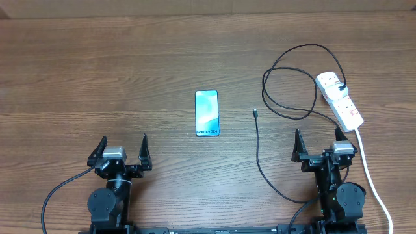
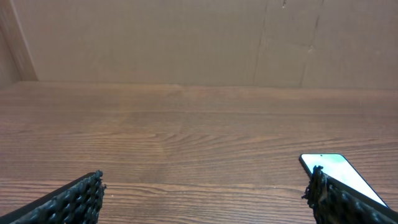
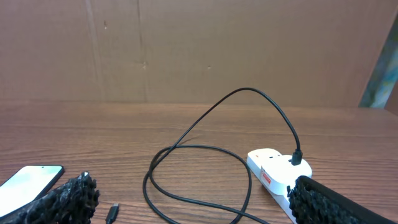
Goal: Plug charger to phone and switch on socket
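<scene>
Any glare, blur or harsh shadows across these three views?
Overhead: even, soft light, no hard shadows; the slim blue-screened phone is sharp. Left wrist: its screen washes out to near white; the black textured fingers at the bottom edge look soft. Right wrist: the thin black charger cable is crisp; the screen is pale here too.

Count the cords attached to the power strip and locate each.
2. The black charger cable plugs into the far end of the power strip, loops leftward, and ends loose right of the phone. The thick white cord exits the near end and runs off frame.
</scene>
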`<state>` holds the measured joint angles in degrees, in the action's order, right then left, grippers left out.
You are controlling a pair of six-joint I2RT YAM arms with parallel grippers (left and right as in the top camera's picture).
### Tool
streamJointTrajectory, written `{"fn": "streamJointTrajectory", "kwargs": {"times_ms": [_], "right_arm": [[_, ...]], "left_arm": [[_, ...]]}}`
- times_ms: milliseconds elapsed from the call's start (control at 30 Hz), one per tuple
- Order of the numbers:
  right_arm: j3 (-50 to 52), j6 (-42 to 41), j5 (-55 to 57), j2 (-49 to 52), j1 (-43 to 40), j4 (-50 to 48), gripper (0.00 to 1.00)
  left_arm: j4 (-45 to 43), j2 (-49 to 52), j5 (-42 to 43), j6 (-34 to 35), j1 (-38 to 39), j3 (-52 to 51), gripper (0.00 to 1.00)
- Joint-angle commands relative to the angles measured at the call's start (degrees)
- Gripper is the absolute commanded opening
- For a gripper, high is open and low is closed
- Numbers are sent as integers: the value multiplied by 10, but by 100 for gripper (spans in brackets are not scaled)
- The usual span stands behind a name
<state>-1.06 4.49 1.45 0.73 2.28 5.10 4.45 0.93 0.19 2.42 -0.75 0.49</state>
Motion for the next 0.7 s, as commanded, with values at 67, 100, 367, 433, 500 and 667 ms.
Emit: {"fn": "streamJointTrajectory", "kwargs": {"times_ms": [67, 100, 367, 433, 500, 667], "right_arm": [[6, 1, -3, -6, -2, -4, 100], [6, 1, -3, -6, -2, -4, 100], [6, 1, -3, -6, -2, -4, 100], [6, 1, -3, -6, -2, -4, 100], [6, 1, -3, -6, -2, -4, 100], [6, 1, -3, -6, -2, -4, 100]], "left_arm": [[0, 2, -3, -1, -3, -2, 100], [0, 2, -3, -1, -3, -2, 100], [-65, 2, 138, 145, -2, -2, 100], [-76, 2, 191, 207, -2, -2, 100], [-99, 2, 194, 250, -2, -2, 100], [-219, 2, 210, 310, -2, -2, 100]]}}
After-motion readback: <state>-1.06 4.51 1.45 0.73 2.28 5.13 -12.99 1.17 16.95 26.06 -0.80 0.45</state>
